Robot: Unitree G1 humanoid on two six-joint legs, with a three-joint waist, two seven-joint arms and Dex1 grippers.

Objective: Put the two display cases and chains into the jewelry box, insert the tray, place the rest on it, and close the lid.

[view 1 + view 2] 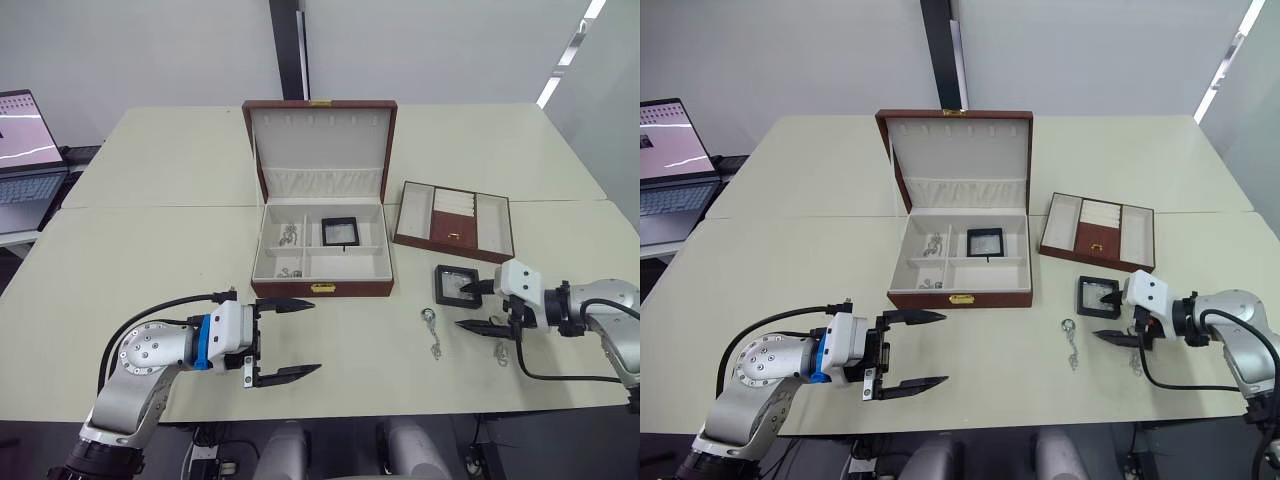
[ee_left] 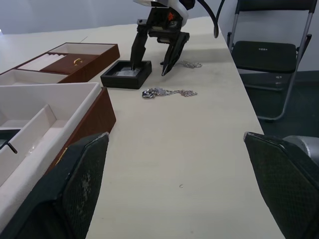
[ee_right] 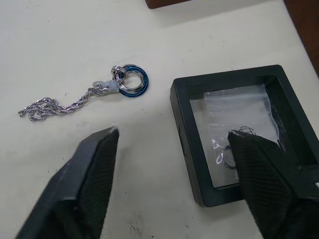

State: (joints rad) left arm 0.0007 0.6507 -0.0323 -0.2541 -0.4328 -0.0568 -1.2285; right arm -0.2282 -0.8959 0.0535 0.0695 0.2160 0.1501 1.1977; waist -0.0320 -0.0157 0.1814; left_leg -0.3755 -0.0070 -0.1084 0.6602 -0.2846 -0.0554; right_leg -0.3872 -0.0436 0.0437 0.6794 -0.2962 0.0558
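Observation:
The jewelry box point(image 1: 322, 288) stands open at the table's middle, its lid point(image 1: 320, 140) upright. Inside lie one display case point(image 1: 340, 231) and small chains point(image 1: 290, 236). The second display case point(image 1: 455, 283) lies on the table right of the box, seen close in the right wrist view point(image 3: 234, 132). My right gripper point(image 1: 463, 307) is open, one finger over that case's near edge and the other beside it. A chain point(image 1: 432, 330) with a ring end point(image 3: 132, 82) lies left of this gripper, and another chain point(image 1: 502, 352) sits under the arm. The tray point(image 1: 455, 220) rests behind the case. My left gripper point(image 1: 316, 335) hangs open and empty before the box.
A laptop point(image 1: 25, 150) sits on the neighbouring table at the far left. A black chair point(image 2: 264, 50) stands beyond the table's front edge. A seam between tabletops point(image 1: 150, 207) runs behind the box.

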